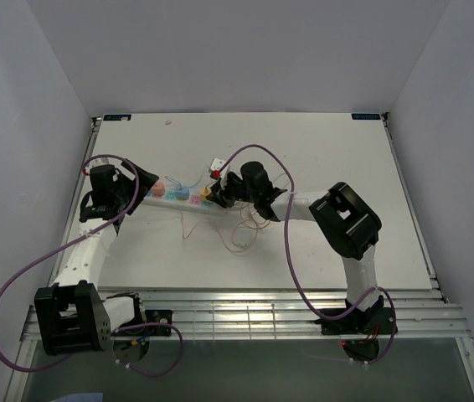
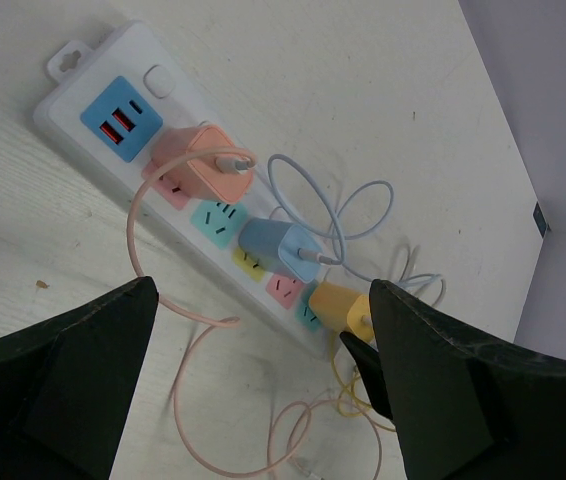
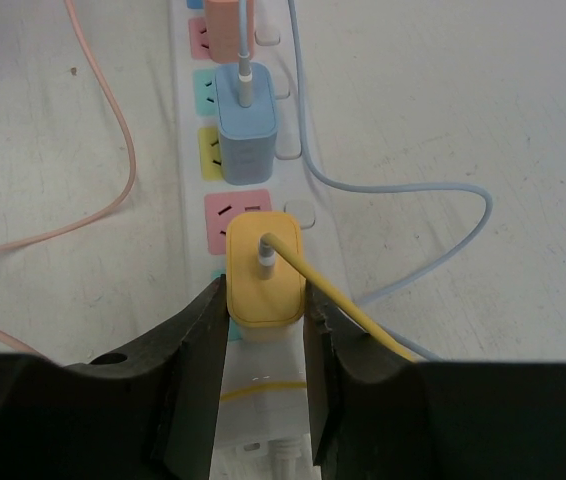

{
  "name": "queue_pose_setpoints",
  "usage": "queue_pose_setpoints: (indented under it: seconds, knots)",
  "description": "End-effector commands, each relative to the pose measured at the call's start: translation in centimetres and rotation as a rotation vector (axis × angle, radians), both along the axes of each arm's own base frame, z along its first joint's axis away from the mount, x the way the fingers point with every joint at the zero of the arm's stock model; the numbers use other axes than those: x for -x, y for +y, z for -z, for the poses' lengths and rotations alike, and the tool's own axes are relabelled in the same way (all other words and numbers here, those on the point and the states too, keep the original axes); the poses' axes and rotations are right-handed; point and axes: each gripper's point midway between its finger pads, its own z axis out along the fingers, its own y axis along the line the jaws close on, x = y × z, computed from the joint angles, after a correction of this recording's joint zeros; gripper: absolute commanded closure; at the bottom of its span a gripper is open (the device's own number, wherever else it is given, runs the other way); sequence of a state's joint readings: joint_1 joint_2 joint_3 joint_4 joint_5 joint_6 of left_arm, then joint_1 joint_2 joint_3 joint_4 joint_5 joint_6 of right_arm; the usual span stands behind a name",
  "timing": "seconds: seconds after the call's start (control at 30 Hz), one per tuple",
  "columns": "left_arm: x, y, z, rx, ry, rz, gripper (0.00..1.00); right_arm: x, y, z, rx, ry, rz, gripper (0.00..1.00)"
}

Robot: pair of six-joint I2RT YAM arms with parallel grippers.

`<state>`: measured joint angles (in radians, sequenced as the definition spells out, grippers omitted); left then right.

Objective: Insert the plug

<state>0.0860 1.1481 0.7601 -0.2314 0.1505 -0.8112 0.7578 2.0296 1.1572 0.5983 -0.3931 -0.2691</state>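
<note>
Overhead, the power strip (image 1: 182, 194) lies slantwise between left gripper (image 1: 143, 184) and right gripper (image 1: 218, 196). Left wrist: the left fingers hang spread wide above it. Right wrist: the right fingers pinch the yellow plug (image 3: 263, 270), which stands on the strip beside a blue plug (image 3: 246, 140).

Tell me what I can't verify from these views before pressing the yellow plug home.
- Right wrist: the yellow plug body and the right gripper hide its prongs and the socket beneath.
- Left wrist: a left gripper finger covers part of that plug.
- Top external: power strip sockets too small; the right arm covers part of the plug.
</note>
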Motion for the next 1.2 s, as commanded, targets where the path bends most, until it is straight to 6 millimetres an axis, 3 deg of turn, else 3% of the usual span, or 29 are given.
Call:
queue_pose_setpoints:
  seconds: [0.0,0.4,0.6,0.8,1.1,1.17]
  knots:
    - [-0.1,0.0,-0.5,-0.007,-0.029,0.011,0.02,5.7,-6.0,13.4,0.393,0.307,0.060,0.92]
    - [0.0,0.1,0.1,-0.007,-0.010,0.010,0.02,6.9,-7.9,13.7,0.434,0.433,0.217,0.92]
    - [0.0,0.0,0.1,-0.004,-0.002,0.016,0.02,6.5,-7.6,13.9,0.456,0.427,0.216,0.92]
    - [0.3,0.3,-0.3,-0.015,-0.005,-0.001,0.02,6.5,-8.6,14.8,0.565,0.365,0.253,0.92]
    - [0.5,0.3,-0.6,-0.017,-0.016,-0.003,0.02,8.8,-8.4,15.9,0.687,0.404,0.230,0.92]
    - [0.5,0.3,-0.8,-0.018,-0.019,-0.003,0.02,10.1,-8.7,16.7,0.684,0.461,0.214,0.92]
